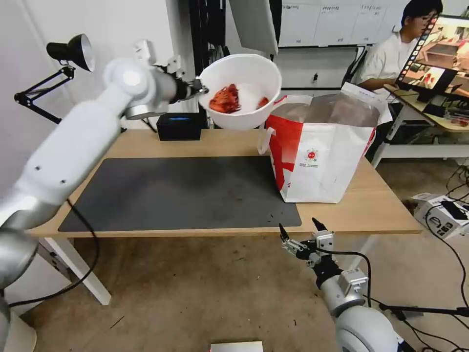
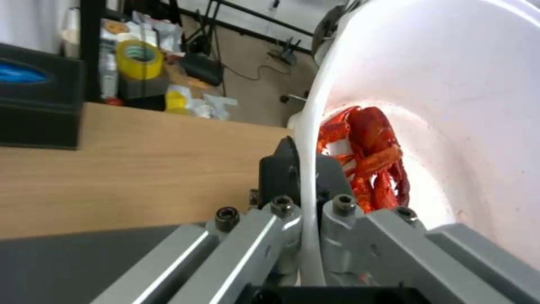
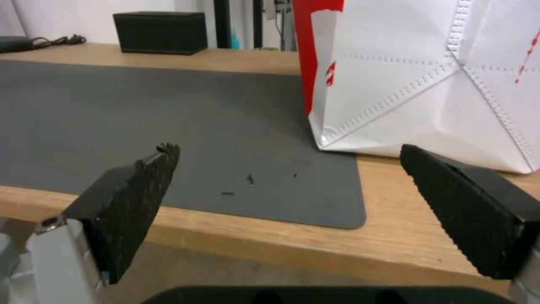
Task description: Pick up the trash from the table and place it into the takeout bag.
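Observation:
My left gripper (image 1: 200,91) is shut on the rim of the white round bowl (image 1: 244,78), holding it tipped in the air above the back of the table (image 1: 195,142), just left of the takeout bag (image 1: 322,161). Red scraps (image 1: 225,99) lie inside the bowl. In the left wrist view the bowl's rim (image 2: 308,177) runs between the closed fingers of the left gripper (image 2: 303,169), with the red scraps (image 2: 371,156) beyond. The red-and-white takeout bag stands open on the table's right side. My right gripper (image 1: 299,228) hangs open just in front of the table's front edge, a little above the table top, near the bag (image 3: 427,80).
A black rectangular box (image 1: 179,126) sits at the back of the table, and a black desk lamp (image 1: 68,51) stands at the far left. The dark grey mat (image 1: 181,193) covers the middle. Another desk with a monitor (image 1: 439,54) is at the right; cables lie on the floor.

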